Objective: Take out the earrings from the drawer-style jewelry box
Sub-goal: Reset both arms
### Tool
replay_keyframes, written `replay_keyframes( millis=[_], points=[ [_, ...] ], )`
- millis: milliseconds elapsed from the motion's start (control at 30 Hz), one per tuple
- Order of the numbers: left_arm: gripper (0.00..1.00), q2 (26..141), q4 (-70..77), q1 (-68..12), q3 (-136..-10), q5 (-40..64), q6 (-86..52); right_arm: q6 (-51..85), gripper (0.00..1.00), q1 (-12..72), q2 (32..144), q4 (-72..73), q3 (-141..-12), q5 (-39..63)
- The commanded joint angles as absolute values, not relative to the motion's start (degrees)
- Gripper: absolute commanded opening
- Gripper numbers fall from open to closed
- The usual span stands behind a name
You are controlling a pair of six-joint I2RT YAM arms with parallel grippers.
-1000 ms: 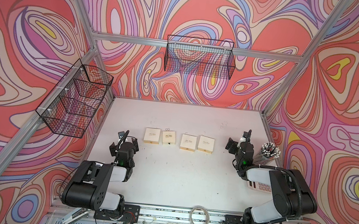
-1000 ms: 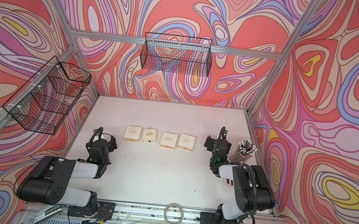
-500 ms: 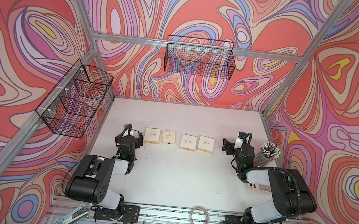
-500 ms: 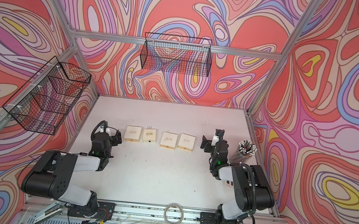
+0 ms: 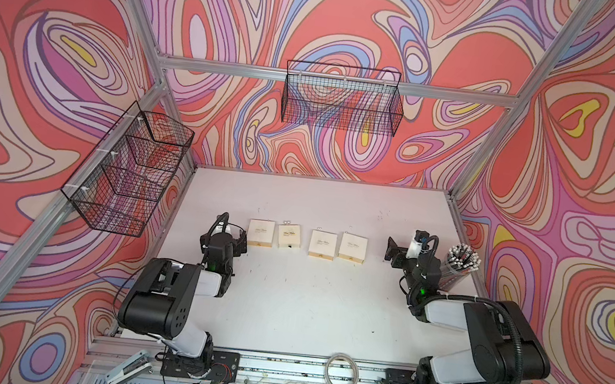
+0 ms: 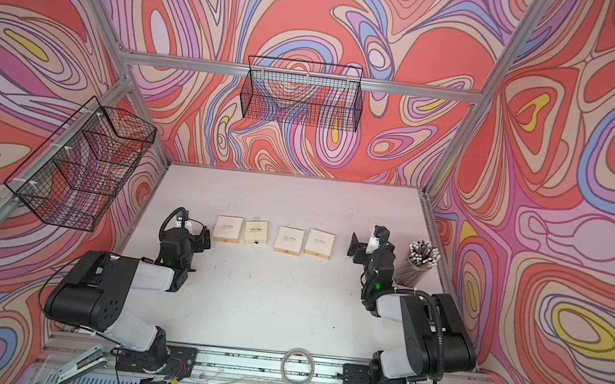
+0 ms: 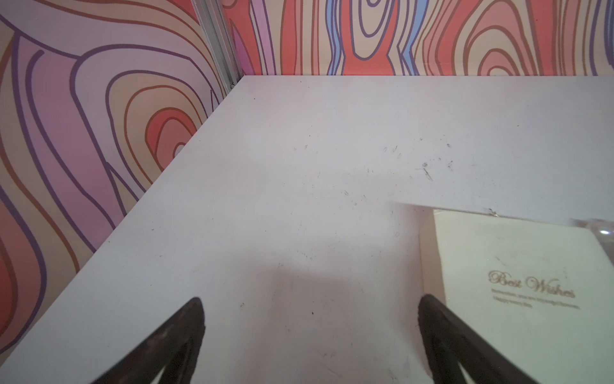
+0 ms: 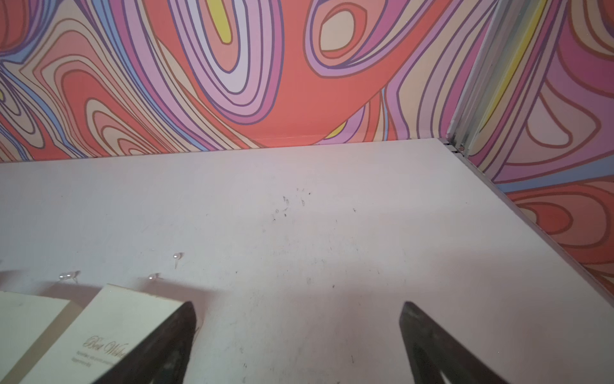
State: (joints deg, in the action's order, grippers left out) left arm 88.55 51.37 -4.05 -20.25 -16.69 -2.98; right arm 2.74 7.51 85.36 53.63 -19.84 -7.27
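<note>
Both top views look steeply down over the whole table [image 5: 305, 299]. My wrist views skim it closely toward the back wall [image 7: 365, 33], sharing the end boxes [image 7: 518, 266].

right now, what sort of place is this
Probably a robot test cell: left arm and right arm bolted to a rail at a white table, inside an aluminium frame with swirl-printed walls.

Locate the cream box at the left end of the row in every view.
In a top view: the left-end cream box heads the row of four.
In a top view: same place.
Left wrist: the box lies beside a finger of the open left gripper, "Best Wishes" lid showing.
Right wrist: not in it.
Shared landmark: the white table's back edge against the patterned wall.
</note>
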Motion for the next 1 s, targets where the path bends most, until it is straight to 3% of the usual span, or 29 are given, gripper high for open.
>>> replay_keyframes(
  millis=[0, 67, 233, 367, 433, 967],
  points=[
    [1.0, 88.75, 53.62, -3.78, -20.68, -16.34, -2.04, -1.45, 0.98, 7.29, 87.04, 60.49, -19.01, -11.8],
    [1.0, 88.53, 53.35, -3.77, -20.66, -16.28, -2.09, -1.63, 0.98, 7.15, 89.16, 62.84, -19.68, -14.34],
    [1.0, 88.49, 53.39, -3.78, -20.7, -16.23, -2.04, -1.73, 0.98, 5.45, 98.46, 72.94, -18.74, -8.97],
    [1.0, 88.64, 53.5, -3.76, -20.66, -16.18, -1.99, -1.15, 0.98, 4.16, 97.74, 66.29, -21.21, -6.41],
    [1.0, 88.6, 53.53, -3.72, -20.66, -16.18, -1.98, 1.42, 0.98, 3.57, 98.04, 63.42, -22.85, -10.57],
    [1.0, 88.6, 53.43, -3.7, -20.82, -16.07, -1.87, 1.18, 0.98, 3.49, 98.0, 65.13, -22.24, -10.87]
  ],
)
